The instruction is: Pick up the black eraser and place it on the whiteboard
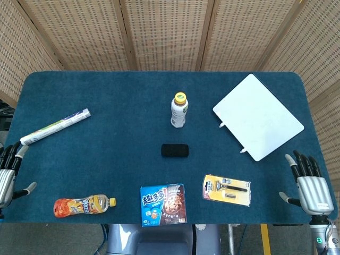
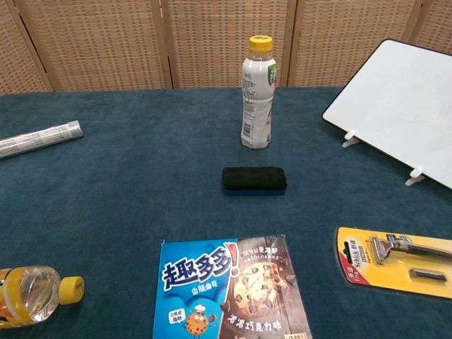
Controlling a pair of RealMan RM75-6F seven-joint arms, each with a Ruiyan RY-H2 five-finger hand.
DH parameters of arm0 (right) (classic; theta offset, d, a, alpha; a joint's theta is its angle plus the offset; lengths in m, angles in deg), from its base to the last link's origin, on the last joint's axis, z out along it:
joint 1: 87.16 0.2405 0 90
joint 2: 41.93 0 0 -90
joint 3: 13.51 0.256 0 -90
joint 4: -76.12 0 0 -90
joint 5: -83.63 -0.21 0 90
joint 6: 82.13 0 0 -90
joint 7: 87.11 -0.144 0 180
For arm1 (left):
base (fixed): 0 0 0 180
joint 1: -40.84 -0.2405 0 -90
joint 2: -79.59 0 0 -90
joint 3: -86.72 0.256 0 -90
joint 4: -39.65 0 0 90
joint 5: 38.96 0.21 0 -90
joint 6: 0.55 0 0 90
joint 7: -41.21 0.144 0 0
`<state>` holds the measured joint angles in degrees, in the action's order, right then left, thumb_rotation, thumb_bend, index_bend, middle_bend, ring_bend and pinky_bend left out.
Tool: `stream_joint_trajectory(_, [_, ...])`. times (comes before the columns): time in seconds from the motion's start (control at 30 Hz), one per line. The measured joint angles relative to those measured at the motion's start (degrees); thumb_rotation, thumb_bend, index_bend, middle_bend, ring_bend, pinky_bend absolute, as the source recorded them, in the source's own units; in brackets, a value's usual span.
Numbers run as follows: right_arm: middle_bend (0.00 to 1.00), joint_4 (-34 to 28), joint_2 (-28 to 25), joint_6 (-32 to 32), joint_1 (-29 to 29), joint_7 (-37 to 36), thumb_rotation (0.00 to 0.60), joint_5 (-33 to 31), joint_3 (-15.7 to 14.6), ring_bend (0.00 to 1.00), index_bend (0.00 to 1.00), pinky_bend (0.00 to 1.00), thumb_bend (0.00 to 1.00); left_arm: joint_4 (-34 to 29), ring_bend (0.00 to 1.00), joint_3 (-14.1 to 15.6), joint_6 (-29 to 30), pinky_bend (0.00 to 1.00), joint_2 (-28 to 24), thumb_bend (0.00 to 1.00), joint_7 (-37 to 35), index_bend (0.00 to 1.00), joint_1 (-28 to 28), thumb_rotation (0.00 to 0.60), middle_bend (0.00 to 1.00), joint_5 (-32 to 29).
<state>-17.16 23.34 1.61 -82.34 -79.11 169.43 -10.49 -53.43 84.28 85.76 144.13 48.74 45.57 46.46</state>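
The black eraser (image 1: 175,150) lies flat near the middle of the blue table, also in the chest view (image 2: 253,179). The whiteboard (image 1: 258,116) lies at the back right, its near edge on small white feet (image 2: 399,102). My right hand (image 1: 308,185) is at the table's front right corner, fingers spread, holding nothing, well right of the eraser. My left hand (image 1: 7,173) is at the front left edge, fingers spread and empty. Neither hand shows in the chest view.
A white bottle with a yellow cap (image 1: 179,110) stands just behind the eraser. A cookie box (image 1: 162,204) and a razor pack (image 1: 227,190) lie in front. An orange drink bottle (image 1: 82,205) lies at the front left, a rolled tube (image 1: 54,126) at the left.
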Motion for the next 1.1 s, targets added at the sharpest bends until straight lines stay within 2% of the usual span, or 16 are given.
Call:
stream_joint_trajectory(0.7, [0.0, -0.06, 0.0, -0.24, 0.14, -0.08, 0.6, -0.08, 0.04, 0.0, 0.03, 0.0, 0.0, -0.21, 0.0, -0.02, -0.32, 0.0, -0.05, 0.18, 0.08, 0.0, 0.1, 0.6, 0.0, -0.06])
stream_joint_trajectory(0.9, [0.0, -0.26, 0.23, -0.06, 0.2, -0.42, 0.6, 0.08, 0.17, 0.0, 0.12, 0.0, 0.0, -0.1, 0.0, -0.02, -0.42, 0.0, -0.02, 0.17, -0.21, 0.0, 0.19, 0.6, 0.0, 0.05])
stream_joint_trajectory(1.1, [0.0, -0.37, 1.76, 2.73, 0.16, -2.22, 0.6, 2.26, 0.8, 0.0, 0.13, 0.0, 0.0, -0.25, 0.0, -0.01, -0.29, 0.0, -0.18, 0.17, -0.41, 0.0, 0.08, 0.6, 0.0, 0.04])
